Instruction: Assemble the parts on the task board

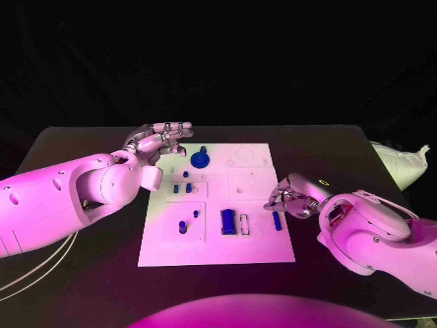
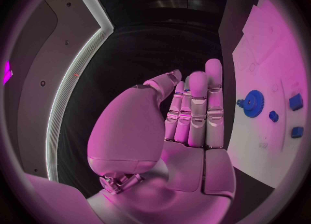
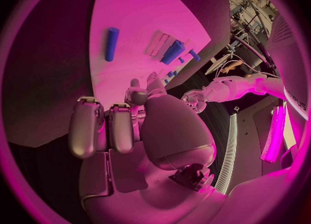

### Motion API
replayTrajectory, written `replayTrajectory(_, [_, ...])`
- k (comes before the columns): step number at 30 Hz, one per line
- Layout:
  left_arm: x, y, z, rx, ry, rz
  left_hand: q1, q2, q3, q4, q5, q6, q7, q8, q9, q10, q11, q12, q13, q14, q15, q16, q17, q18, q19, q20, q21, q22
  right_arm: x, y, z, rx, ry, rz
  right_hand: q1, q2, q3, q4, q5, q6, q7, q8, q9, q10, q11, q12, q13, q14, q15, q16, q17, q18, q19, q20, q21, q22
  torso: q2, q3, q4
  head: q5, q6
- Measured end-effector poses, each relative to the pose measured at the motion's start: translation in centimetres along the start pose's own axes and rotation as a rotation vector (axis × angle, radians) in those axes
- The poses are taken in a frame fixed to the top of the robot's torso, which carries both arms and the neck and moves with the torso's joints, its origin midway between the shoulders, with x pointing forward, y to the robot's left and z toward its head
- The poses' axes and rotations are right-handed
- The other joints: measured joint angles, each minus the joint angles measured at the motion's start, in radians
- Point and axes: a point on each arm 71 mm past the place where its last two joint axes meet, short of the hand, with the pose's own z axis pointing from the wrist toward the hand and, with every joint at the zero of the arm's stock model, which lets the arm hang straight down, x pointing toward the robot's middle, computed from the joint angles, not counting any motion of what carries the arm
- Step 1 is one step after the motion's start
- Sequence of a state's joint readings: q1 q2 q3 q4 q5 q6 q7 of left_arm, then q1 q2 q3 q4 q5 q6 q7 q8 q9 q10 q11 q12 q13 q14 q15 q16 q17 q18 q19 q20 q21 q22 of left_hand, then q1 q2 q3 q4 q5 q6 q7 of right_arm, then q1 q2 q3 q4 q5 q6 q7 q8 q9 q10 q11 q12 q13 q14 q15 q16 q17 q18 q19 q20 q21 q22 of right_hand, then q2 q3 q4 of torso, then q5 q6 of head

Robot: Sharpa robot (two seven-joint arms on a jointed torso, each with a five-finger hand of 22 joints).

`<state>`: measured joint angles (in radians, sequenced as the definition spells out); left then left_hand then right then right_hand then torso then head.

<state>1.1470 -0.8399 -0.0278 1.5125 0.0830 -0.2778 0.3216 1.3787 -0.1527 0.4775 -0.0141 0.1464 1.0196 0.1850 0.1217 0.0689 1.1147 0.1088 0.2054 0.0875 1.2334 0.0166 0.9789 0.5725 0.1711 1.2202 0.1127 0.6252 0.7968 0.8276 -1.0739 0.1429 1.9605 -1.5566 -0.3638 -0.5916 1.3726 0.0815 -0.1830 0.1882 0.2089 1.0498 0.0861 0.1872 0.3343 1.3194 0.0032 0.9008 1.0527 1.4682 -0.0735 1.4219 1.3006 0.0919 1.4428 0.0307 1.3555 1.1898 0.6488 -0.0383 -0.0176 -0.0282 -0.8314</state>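
Right hand (image 1: 289,198) beside blue bar (image 1: 276,221)

Left arm (image 1: 51,198): smooth rounded shell casing, wide at the forearm, narrowing toward the wrist; several small round recessed holes in the shell surface.
Right arm (image 1: 396,239): matching smooth shell; an open cut-out near the wrist exposes darker internal parts; one small lit ring marking sits on the wrist section.
Left hand (image 2: 175,130): metallic segmented fingers, rounded fingertips, flat plate palm panels divided by seams, bulbous thumb base with exposed mechanical linkage below it.
Right hand (image 3: 139,130): same metallic build; blocky finger segments, large smooth domed thumb housing, dark mechanical fitting at the wrist.
Cables (image 1: 22,273): thin pale lines run beneath the left arm.
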Motion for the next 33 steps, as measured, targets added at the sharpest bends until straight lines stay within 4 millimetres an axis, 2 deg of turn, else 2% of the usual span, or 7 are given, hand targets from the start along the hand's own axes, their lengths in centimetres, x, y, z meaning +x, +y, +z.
replayTrajectory(2, [0.0,0.0,0.0,0.000,0.000,0.000,0.000,0.000,0.000,0.000,0.000,0.000,0.000,0.000,0.000,0.000,0.000,0.000,0.000,0.000,0.000,0.000,0.000,0.000,0.000,0.000,0.000,0.000,-0.3,-0.8,-0.1,0.021,-0.001,-0.004,0.011,0.000,0.007,-0.005,0.000,-0.003,0.003,-0.011,-0.006,-0.005,0.005,-0.013,-0.008,0.000,0.000,0.000,0.000,0.000,0.000,0.000,0.000,0.000,0.000,0.0001,-0.0020,-0.003,0.001])
replayTrajectory(5, [0.0,0.0,0.0,-0.001,0.000,0.000,0.000,0.000,0.000,0.000,0.000,0.000,0.000,0.000,0.000,0.000,0.000,0.000,0.000,0.000,0.000,0.000,0.000,0.000,0.000,0.000,0.000,0.000,-0.4,-1.4,-0.1,0.036,0.003,-0.010,0.017,0.000,0.008,-0.006,0.000,-0.003,0.003,-0.012,-0.008,-0.005,0.005,-0.015,-0.011,0.000,0.000,0.000,0.000,0.000,0.000,0.000,0.000,-0.001,0.000,0.0002,-0.0043,-0.005,0.001])
replayTrajectory(12, [0.0,0.1,-0.1,-0.003,-0.001,-0.001,0.000,0.000,0.000,0.000,0.000,0.000,0.000,0.000,0.000,0.000,0.000,0.000,0.000,0.000,0.000,0.000,0.000,0.000,0.000,0.000,0.000,0.000,0.3,-2.4,0.1,0.059,0.032,-0.045,0.017,0.000,0.017,0.003,-0.002,0.009,0.002,-0.014,-0.014,-0.005,0.005,-0.021,-0.011,0.000,0.000,0.000,-0.002,0.000,0.000,0.000,0.000,-0.001,0.000,0.0007,-0.0035,-0.013,0.001])
replayTrajectory(18, [-0.1,0.2,-0.1,-0.004,-0.002,0.000,0.000,0.000,0.000,0.000,0.000,0.000,0.000,0.000,0.000,0.000,0.000,0.000,0.000,0.000,0.000,0.000,0.000,0.000,0.000,0.000,0.000,0.000,1.6,-2.5,0.3,0.054,0.061,-0.082,-0.010,-0.027,0.001,0.032,-0.012,0.020,0.001,-0.023,-0.019,-0.005,0.005,-0.027,-0.012,0.000,0.000,0.000,-0.006,0.000,-0.004,0.004,0.000,-0.003,0.000,0.0003,-0.0020,-0.016,-0.003])
replayTrajectory(21, [-0.2,0.2,-0.1,-0.004,-0.003,0.000,0.000,0.000,0.000,0.000,0.000,0.000,0.000,0.000,0.000,0.000,0.000,0.000,0.000,0.000,0.000,0.000,0.000,0.000,0.000,0.000,0.000,0.000,2.0,-2.5,0.5,0.051,0.070,-0.102,-0.024,-0.033,-0.004,0.045,-0.012,0.028,0.001,-0.023,-0.020,-0.005,0.005,-0.027,-0.013,0.000,0.000,0.000,-0.007,0.000,-0.004,0.004,0.000,-0.004,0.000,0.0000,-0.0013,-0.016,-0.005])
replayTrajectory(33, [-0.2,0.2,-0.2,-0.005,-0.004,0.000,0.000,0.000,0.000,0.000,0.000,0.000,0.000,0.000,0.000,0.000,0.000,0.000,0.000,0.000,0.000,0.000,0.000,0.000,0.000,0.000,0.000,0.000,2.7,-2.2,0.9,0.033,0.080,-0.169,-0.033,-0.037,-0.008,0.049,-0.012,0.031,-0.002,-0.027,-0.021,-0.005,0.005,-0.031,-0.013,0.000,0.000,0.000,-0.010,0.000,-0.004,0.004,0.000,-0.005,-0.001,-0.0012,-0.0018,-0.012,-0.009])
